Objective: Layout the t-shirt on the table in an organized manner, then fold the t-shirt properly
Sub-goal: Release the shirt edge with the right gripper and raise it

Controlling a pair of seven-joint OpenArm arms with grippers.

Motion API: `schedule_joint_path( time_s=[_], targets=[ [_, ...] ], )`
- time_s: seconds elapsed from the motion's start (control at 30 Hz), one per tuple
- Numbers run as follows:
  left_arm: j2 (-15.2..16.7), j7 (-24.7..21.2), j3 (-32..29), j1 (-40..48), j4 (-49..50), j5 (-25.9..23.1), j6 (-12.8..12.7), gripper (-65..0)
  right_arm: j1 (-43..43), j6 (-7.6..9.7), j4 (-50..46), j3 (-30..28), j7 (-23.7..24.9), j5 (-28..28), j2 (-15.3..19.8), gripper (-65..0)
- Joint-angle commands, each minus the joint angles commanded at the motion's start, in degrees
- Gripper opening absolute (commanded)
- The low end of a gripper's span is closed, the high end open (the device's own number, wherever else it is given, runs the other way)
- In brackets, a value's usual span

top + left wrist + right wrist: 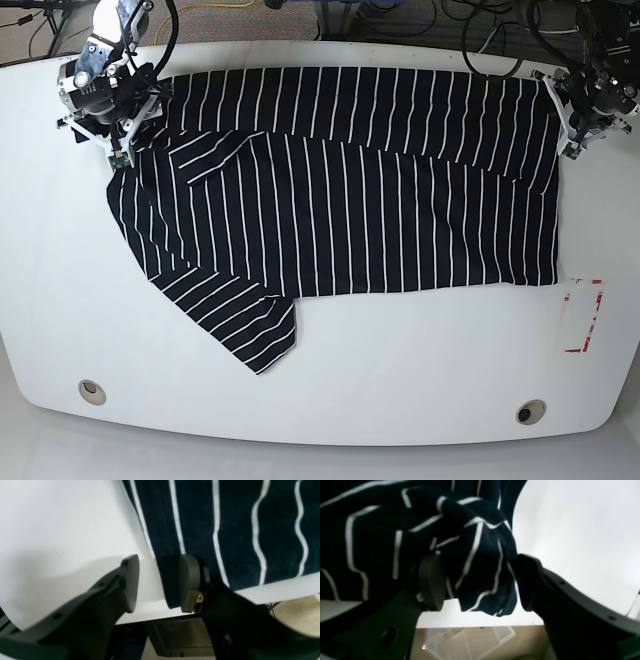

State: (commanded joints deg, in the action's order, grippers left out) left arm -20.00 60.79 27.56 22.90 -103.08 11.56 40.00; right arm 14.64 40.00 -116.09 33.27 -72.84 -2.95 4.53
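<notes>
The shirt (340, 200) is soft dark navy cloth with thin white stripes, evenly spaced. It lies spread on the table (400, 400), which is white, smooth and has rounded corners. The top strip of the shirt is folded down over the body, and one sleeve sticks out as a pointed flap toward the near edge of the table. Two round metal holes (92, 391) sit near that near edge, and a red-and-white tape rectangle (583, 317) lies just beside the lower corner of the shirt on the left arm's side.

The right gripper (480, 582) has matte dark fingers (431, 582) with rounded pads. Its jaws stand apart, and a bunched, wrinkled lump of the shirt fills the gap between them; the cloth touches both pads, but the jaws are open around this thick bunch at the far corner of the shirt.

The left gripper (160, 582) is at the other far corner. Its jaws are spread. The edge of the shirt hangs between them, lying against one pad (188, 582), while the other pad stays apart from the cloth, over bare table.
</notes>
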Motion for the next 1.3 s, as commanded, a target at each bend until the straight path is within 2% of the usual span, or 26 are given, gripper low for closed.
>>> schedule_joint_path(
  time_s=[0.4, 0.57, 0.67, 0.93, 1.13, 1.3],
  targets=[
    [0.1, 1.0, 0.0, -1.8, -2.5, 0.0, 0.0, -40.4, -0.9, 0.00, -0.1, 0.0, -6.2, -2.1, 3.3, -24.1],
    [0.3, 4.0, 0.0, -4.1, -2.4, 0.0, 0.0, -40.4, -0.4, 0.00, 0.0, 0.1, -6.4, -6.5, 4.0, -24.1],
    [1.7, 4.2, 0.1, -5.6, -2.5, -0.1, 0.0, -40.4, -0.8, 0.00, 0.0, 0.1, -6.5, -8.7, 4.1, -24.1],
    [2.5, 4.1, 0.1, -7.7, -2.5, -0.2, 0.0, -40.4, -4.7, 0.00, 0.0, 0.2, -6.5, -8.9, 6.2, -24.1],
    [3.2, 4.0, 0.0, -8.5, -2.5, -0.1, 0.0, -40.4, -8.7, 0.00, 0.0, 0.1, -7.2, -8.2, 6.1, -24.3],
    [3.5, 4.1, 0.0, -9.4, -2.5, -0.3, 0.0, -40.4, -6.9, 0.00, -0.1, 0.1, -7.2, -8.1, 7.6, -24.3]
  ],
)
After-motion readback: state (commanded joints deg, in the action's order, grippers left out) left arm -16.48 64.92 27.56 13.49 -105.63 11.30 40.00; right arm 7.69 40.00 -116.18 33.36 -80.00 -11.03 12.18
